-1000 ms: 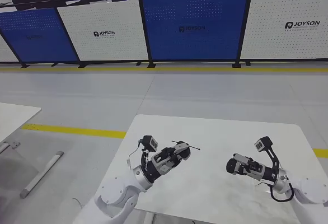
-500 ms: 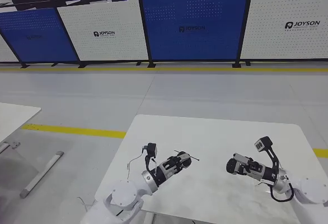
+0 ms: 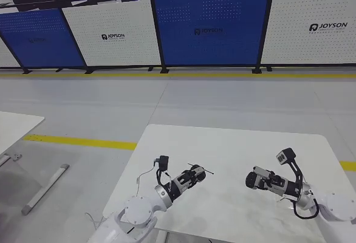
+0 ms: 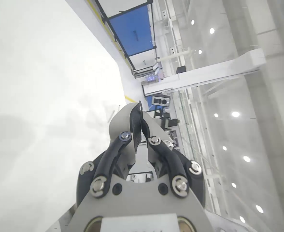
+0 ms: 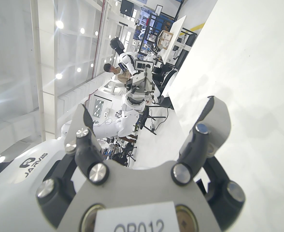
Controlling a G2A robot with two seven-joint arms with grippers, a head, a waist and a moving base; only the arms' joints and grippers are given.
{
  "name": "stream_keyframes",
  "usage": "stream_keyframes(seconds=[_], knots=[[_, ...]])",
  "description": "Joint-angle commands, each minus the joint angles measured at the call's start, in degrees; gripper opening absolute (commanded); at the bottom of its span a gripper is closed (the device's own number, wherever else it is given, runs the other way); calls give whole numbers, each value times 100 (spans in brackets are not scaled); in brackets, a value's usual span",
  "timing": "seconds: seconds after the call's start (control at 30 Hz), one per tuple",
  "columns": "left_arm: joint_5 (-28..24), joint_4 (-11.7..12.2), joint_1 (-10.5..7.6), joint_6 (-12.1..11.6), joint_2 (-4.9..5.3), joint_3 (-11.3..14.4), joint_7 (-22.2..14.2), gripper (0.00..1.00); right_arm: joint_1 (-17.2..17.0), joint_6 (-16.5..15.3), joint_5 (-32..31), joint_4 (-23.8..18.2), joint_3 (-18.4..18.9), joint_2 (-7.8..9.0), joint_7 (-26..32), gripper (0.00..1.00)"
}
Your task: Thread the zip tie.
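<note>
The thin black plastic zip tie [image 3: 203,170] is pinched in the closed left hand [image 3: 196,174], above the white surface [image 3: 239,143] toward its 7 o'clock edge. Risk: the strip may pivot or slip in so narrow a pinch, misaligning its tip. The left forearm [image 3: 175,188] points to 2 o'clock. The open, empty right hand [image 3: 251,180] faces it from 3 o'clock, well apart.

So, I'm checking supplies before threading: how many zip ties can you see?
1: a black zip tie clamped in the left pincer above the table; others could hide behind the arms.
</note>
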Motion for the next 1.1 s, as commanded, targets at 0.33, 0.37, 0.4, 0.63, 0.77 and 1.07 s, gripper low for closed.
stream_keyframes(seconds=[0.33,0.37,0.4,0.63,0.77,1.07], knots=[[502,446,-143,328,-41,209,323,0,0,0,0,0,0,0,0,100],[502,446,-143,328,-41,209,323,0,0,0,0,0,0,0,0,100],[502,446,-143,328,-41,209,323,0,0,0,0,0,0,0,0,100],[415,417,-148,262,-49,195,348,0,0,0,0,0,0,0,0,100],[-194,176,-33,-274,-47,-56,240,0,0,0,0,0,0,0,0,100],[-1414,-776,561,-1503,10,-783,-294,0,0,0,0,0,0,0,0,100]])
